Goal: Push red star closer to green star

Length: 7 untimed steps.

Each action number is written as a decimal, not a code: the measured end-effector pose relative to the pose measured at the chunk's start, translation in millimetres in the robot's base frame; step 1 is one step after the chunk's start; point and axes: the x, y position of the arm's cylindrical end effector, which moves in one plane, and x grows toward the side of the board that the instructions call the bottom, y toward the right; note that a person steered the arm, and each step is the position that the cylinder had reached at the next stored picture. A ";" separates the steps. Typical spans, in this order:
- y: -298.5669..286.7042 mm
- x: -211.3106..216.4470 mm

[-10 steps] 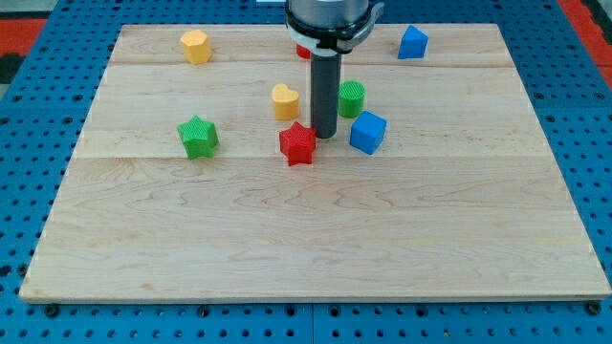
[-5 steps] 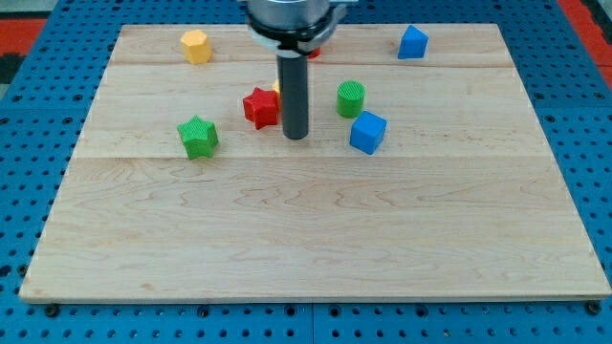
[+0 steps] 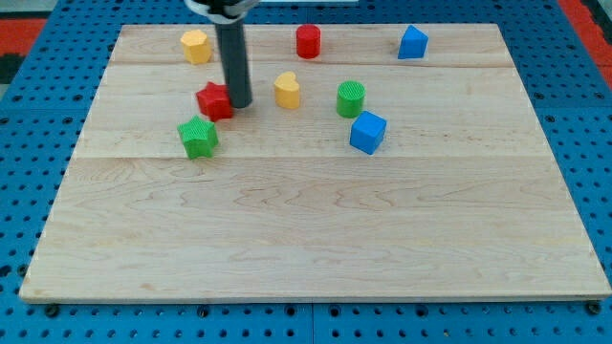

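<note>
The red star (image 3: 213, 99) lies on the wooden board (image 3: 306, 229), left of centre near the view's top. The green star (image 3: 198, 137) sits just below and slightly left of it, a small gap apart. My tip (image 3: 239, 103) stands right against the red star's right side. The dark rod rises from there to the view's top edge.
A yellow heart block (image 3: 286, 90) lies right of my tip. A green cylinder (image 3: 351, 98) and a blue cube (image 3: 367, 132) sit further right. A yellow block (image 3: 195, 45), a red cylinder (image 3: 307, 41) and a blue block (image 3: 412, 42) line the board's top.
My tip has swept to the view's left and slightly up, pushing the red star from board centre to just above the green star. The red cylinder is now uncovered.
</note>
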 end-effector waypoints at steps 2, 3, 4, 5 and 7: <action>-58.0 -3.8; -112.0 -16.4; -163.9 -12.4; -119.6 19.0; -97.7 18.2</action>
